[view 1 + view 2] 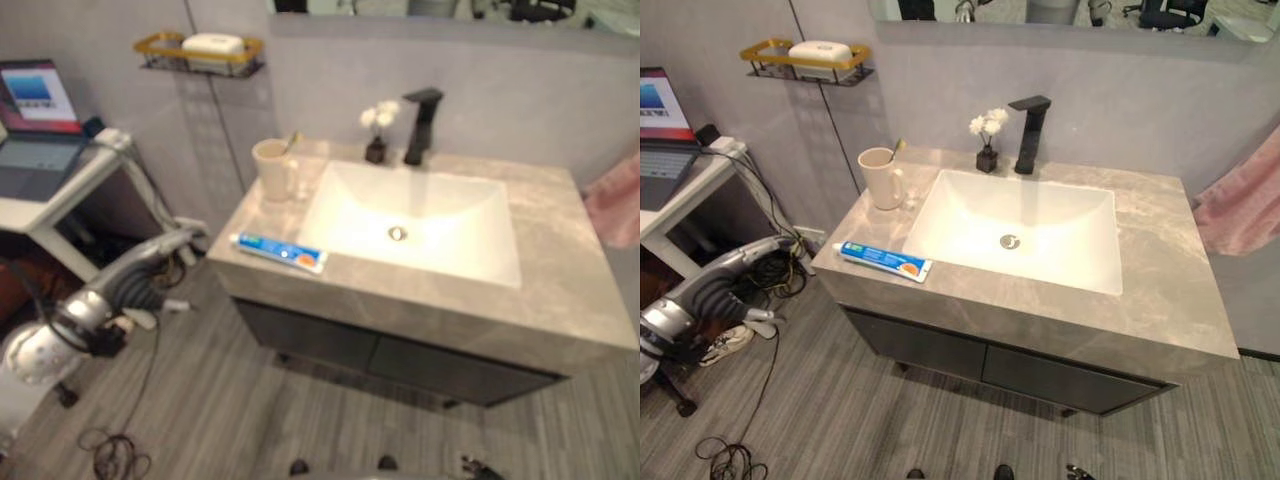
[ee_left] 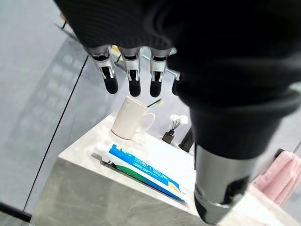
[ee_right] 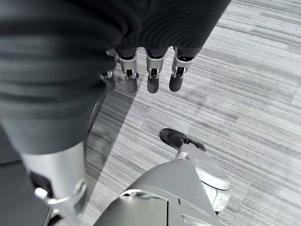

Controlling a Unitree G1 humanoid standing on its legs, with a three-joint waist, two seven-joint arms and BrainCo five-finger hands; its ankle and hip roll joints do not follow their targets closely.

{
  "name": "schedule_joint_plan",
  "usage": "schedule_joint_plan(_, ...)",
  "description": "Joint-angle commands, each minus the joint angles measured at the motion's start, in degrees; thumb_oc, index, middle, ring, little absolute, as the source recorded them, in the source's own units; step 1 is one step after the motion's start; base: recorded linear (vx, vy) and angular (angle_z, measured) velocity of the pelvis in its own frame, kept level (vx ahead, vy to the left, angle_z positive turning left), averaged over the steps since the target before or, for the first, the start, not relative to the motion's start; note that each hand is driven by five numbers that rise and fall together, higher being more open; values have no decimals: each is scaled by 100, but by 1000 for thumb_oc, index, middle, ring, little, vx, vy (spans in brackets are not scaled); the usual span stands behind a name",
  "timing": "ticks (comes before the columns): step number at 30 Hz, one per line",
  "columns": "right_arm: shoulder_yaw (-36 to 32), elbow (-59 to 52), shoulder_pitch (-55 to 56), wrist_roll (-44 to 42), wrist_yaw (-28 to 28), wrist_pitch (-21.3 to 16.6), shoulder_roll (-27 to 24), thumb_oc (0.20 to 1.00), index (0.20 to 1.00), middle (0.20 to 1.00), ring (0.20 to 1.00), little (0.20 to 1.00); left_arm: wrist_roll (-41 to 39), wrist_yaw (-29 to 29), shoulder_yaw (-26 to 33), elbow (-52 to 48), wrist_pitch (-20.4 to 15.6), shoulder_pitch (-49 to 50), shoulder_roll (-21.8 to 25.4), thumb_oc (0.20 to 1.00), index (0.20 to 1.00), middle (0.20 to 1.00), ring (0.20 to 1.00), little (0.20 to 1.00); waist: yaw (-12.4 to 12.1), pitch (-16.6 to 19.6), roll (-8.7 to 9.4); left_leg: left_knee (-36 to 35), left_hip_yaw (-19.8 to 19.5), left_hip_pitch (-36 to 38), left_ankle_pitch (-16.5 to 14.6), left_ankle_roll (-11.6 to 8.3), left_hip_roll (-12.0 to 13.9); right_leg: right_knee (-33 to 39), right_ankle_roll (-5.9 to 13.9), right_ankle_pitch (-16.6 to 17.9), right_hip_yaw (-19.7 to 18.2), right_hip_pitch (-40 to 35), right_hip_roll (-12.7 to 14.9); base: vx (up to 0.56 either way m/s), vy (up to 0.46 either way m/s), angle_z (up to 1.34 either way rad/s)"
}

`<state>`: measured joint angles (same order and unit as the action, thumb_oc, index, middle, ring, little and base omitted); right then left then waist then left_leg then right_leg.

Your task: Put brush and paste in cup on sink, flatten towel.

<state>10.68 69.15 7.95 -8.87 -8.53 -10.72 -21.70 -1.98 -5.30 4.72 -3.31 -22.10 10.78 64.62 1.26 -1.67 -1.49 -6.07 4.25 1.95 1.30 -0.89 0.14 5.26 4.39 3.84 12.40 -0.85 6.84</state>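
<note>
Grey walls (image 1: 1140, 90), grey plank floor (image 1: 840, 410) (wood-grain), white desk (image 1: 680, 200) with laptop (image 1: 655, 125), wall mirror (image 1: 1070, 15)

A cream mug (image 1: 878, 177) stands upright at the back left corner of the grey stone counter (image 1: 1160, 290), beside the basin's left edge, with a toothbrush (image 1: 898, 149) leaning inside it. A blue-and-white toothpaste tube (image 1: 883, 260) lies flat along the front left edge. A pink towel (image 1: 1240, 205) hangs bunched past the counter's right edge.

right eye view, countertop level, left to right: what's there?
Toothpaste tube → cup holding the toothbrush → small flower vase → black faucet → pink towel hanging past the counter's right end.
</note>
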Motion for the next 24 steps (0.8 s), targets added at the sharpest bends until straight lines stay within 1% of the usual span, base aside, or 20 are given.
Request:
schedule_joint_plan(1, -18, 205, -263, 11, 39, -56, 64, 1000, 1000, 1000, 1000, 1000, 93, 284, 443, 111, -158, -550, 341, 1000, 1000, 1000, 1000, 1000, 152, -137, 102, 107, 322, 7, -467, 221, -149, -26, 292, -248, -317, -311, 203, 0, 1, -17)
schedule_joint_plan(3, -19, 204, -262, 11, 39, -56, 64, 1000, 1000, 1000, 1000, 1000, 93, 284, 441, 111, -158, -553, 341, 1000, 1000, 1000, 1000, 1000, 150, -137, 102, 107, 322, 8, -467, 221, -149, -26, 292, -248, -318, -311, 203, 12, 4, -6)
schedule_joint_plan(4, -135, 206, -159, -50, 36, -60, 45, 1000, 1000, 1000, 1000, 1000, 325, 343, 312, 306, -166, -713, 450, 1000, 1000, 1000, 1000, 1000, 232, -146, 104, 107, 391, 21, -482, 216, -135, -26, 299, -250, -384, -283, 191, 0, 0, 0)
schedule_joint_plan(7, -143, 205, -156, -50, 36, -59, 45, 1000, 1000, 1000, 1000, 1000, 327, 346, 287, 314, -168, -738, 451, 1000, 1000, 1000, 1000, 1000, 220, -145, 103, 107, 395, 21, -483, 216, -135, -26, 299, -249, -388, -281, 190, 42, 17, -8)
schedule_joint_plan(8, -495, 287, 67, -263, 75, -69, -59, 1000, 1000, 1000, 1000, 1000, 673, 350, 148, 555, -209, -1018, 903, 1000, 1000, 1000, 1000, 1000, 479, -162, 55, 107, 496, 2, -526, 214, -128, -26, 341, -226, -510, -190, 183, 100, 42, -5)
schedule_joint_plan(10, -561, 291, 124, -268, 62, -58, -63, 1000, 1000, 1000, 1000, 1000, 644, 341, -103, 702, -226, -1262, 923, 1000, 1000, 1000, 1000, 1000, 443, -137, 43, 107, 537, -23, -530, 221, -122, -26, 346, -203, -549, -141, 179, 79, 40, -14)
schedule_joint_plan(13, -621, 350, 188, -249, 63, -41, -100, 1000, 1000, 1000, 1000, 1000, 491, 281, -317, 870, -209, -1483, 908, 1000, 1000, 1000, 1000, 1000, 484, -144, 16, 107, 586, -39, -546, 232, -124, -26, 359, -162, -616, -85, 176, 33, 32, -30)
schedule_joint_plan(15, -754, 480, 207, -173, 139, -9, -176, 1000, 1000, 1000, 1000, 1000, 424, 190, -550, 996, -211, -1668, 967, 1000, 1000, 1000, 1000, 1000, 510, -164, -38, 107, 646, -85, -562, 250, -130, -26, 393, -90, -696, 4, 175, 74, 71, -12)
schedule_joint_plan(18, -865, 484, 307, -180, 112, 5, -194, 1000, 1000, 1000, 1000, 1000, 433, 125, -658, 1097, -229, -1708, 950, 1000, 1000, 1000, 1000, 1000, 603, -183, -79, 107, 703, -127, -592, 275, -147, -26, 421, 16, -781, 83, 191, 81, 68, -22)
schedule_joint_plan(20, -883, 497, 314, -147, 98, 21, -201, 1000, 1000, 1000, 1000, 1000, 425, 98, -737, 1125, -216, -1778, 943, 1000, 1000, 1000, 1000, 1000, 600, -177, -93, 107, 722, -152, -599, 284, -153, -26, 430, 53, -808, 122, 194, 55, 57, -14)
schedule_joint_plan(24, -1005, 532, 326, -154, 95, 54, -292, 1000, 1000, 1000, 1000, 1000, 445, 24, -922, 1310, -199, -1885, 990, 1000, 1000, 1000, 1000, 1000, 712, -228, -185, 107, 806, -233, -643, 341, -207, -26, 471, 218, -961, 266, 216, 68, 82, -18)
